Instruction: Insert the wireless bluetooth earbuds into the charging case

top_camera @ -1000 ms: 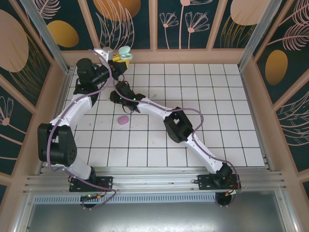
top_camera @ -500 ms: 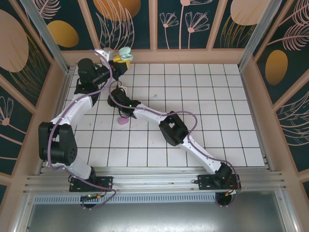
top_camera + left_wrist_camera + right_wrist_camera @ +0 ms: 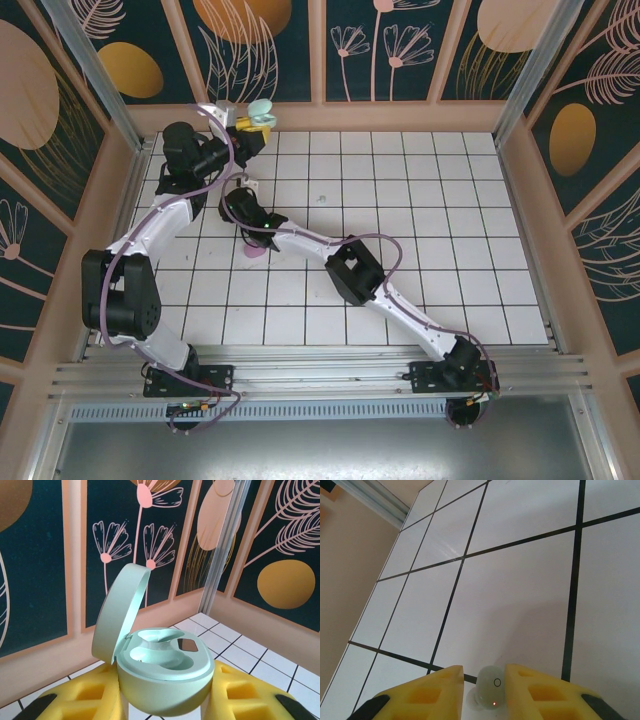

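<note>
The bud (image 3: 490, 684) looks tiny, light and slippery; pinch its flanks gently. Right gripper (image 3: 484, 678) straddles it, jaws slightly apart. Left gripper (image 3: 163, 701) clamps the open case (image 3: 161, 666).

right tool (image 3: 484, 674) shifted left, seemingly closing

Right end effector (image 3: 484, 670): its two yellow fingers (image 3: 427, 692) straddle a small pale earbud (image 3: 491, 690) lying on the white-tiled desk (image 3: 520, 595), right finger at its edge, a narrow shadowed gap on the left, with a tan wall (image 3: 345, 570) bordering the tiles at left.
</note>
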